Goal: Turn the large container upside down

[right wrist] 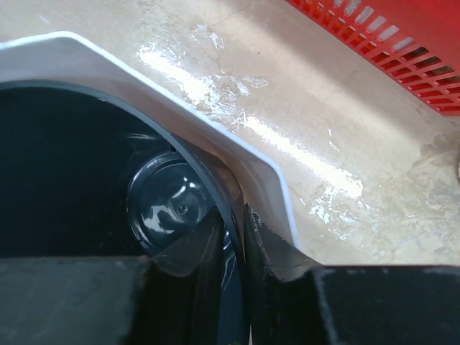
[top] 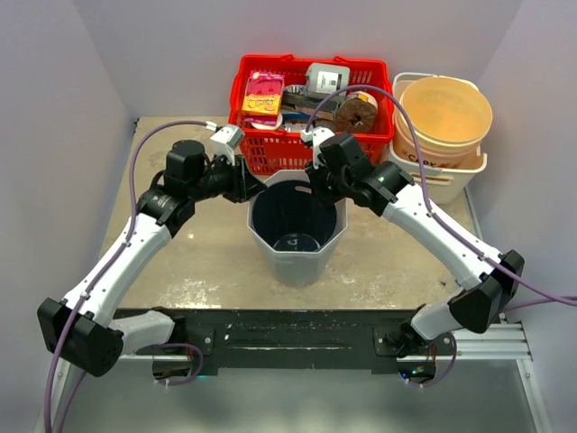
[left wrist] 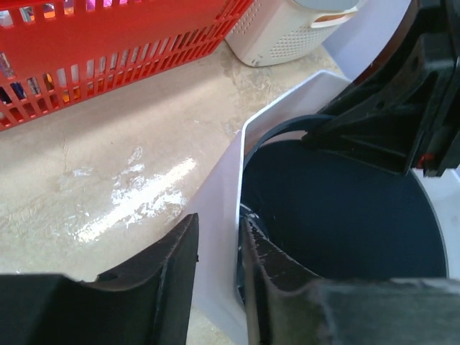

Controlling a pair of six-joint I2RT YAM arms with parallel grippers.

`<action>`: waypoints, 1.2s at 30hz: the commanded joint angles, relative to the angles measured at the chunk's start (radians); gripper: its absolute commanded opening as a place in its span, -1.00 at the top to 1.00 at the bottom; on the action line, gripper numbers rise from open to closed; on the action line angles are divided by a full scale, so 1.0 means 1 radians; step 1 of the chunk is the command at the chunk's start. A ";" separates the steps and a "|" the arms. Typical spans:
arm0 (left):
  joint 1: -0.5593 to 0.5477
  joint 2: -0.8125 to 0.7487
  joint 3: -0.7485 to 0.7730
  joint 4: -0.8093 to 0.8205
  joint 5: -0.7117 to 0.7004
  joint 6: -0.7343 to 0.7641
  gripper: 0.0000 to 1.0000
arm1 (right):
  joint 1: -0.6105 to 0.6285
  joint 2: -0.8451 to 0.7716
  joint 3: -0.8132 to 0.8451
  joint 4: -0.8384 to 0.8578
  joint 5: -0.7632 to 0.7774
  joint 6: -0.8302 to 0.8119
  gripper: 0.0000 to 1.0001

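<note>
Left gripper [left wrist: 218,228] open around rim, right gripper [right wrist: 231,218] tight on rim of large container [top: 297,262] (upright).

Top view is evenly lit and sharp, with only soft shadows under the arms. The wrist cams are rougher: white glare streaks across the table [right wrist: 359,108], the red basket [left wrist: 108,43] looks oversaturated, the large container [right wrist: 72,158] goes nearly black inside, and the right gripper [right wrist: 231,219] at the lens is mushy.
</note>
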 commanded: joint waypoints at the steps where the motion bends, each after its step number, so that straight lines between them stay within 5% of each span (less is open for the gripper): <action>1: -0.002 0.034 0.045 0.030 -0.028 0.027 0.55 | 0.018 0.018 -0.003 0.012 0.009 0.030 0.65; 6: -0.002 0.091 0.116 0.021 -0.079 0.081 0.98 | 0.021 0.031 0.005 0.047 0.067 0.071 0.97; 18: 0.000 0.301 0.401 0.019 -0.191 0.214 1.00 | 0.020 0.107 0.066 0.251 0.193 0.182 1.00; 25: 0.005 0.418 0.521 -0.062 -0.257 0.227 0.98 | 0.021 0.219 0.187 0.216 0.196 0.187 1.00; 36: 0.024 0.332 0.495 -0.056 -0.357 0.225 -0.66 | 0.018 0.268 0.304 0.155 0.251 0.174 1.00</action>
